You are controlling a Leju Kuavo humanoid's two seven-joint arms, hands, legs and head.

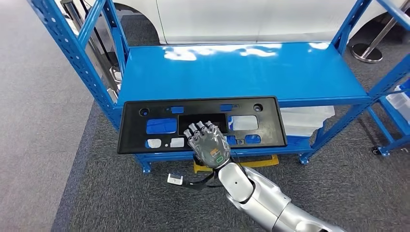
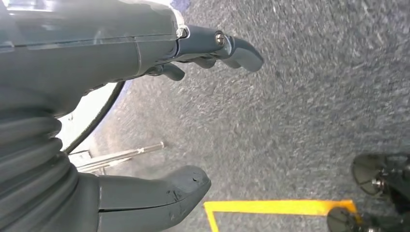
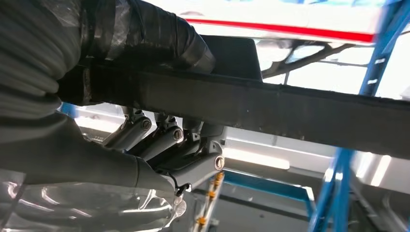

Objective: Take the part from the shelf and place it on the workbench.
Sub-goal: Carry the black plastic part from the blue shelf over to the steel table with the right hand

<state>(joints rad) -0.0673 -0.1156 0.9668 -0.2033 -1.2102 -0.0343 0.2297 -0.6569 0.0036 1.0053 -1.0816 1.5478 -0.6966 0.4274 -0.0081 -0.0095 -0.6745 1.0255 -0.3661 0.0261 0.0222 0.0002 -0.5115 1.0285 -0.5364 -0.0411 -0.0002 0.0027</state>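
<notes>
Head view shows our right hand (image 1: 209,147) gripping the long flat black plastic panel with rectangular cut-outs (image 1: 145,130) at the middle of its near edge, held level in front of the blue metal shelf (image 1: 300,72). We judge the pick-up done: the panel looks lifted clear of the shelf top, though we cannot tell whether its far edge still touches. Carrying it to the table and setting it down remain; no table is visible.

In the right wrist view our fingers (image 3: 159,137) curl over the panel while the thumb presses from below, so the part is clamped between them, extending well out to both sides. Our left hand (image 2: 121,121) hangs over grey carpet (image 2: 300,96), fingers loosely apart, holding nothing.
</notes>
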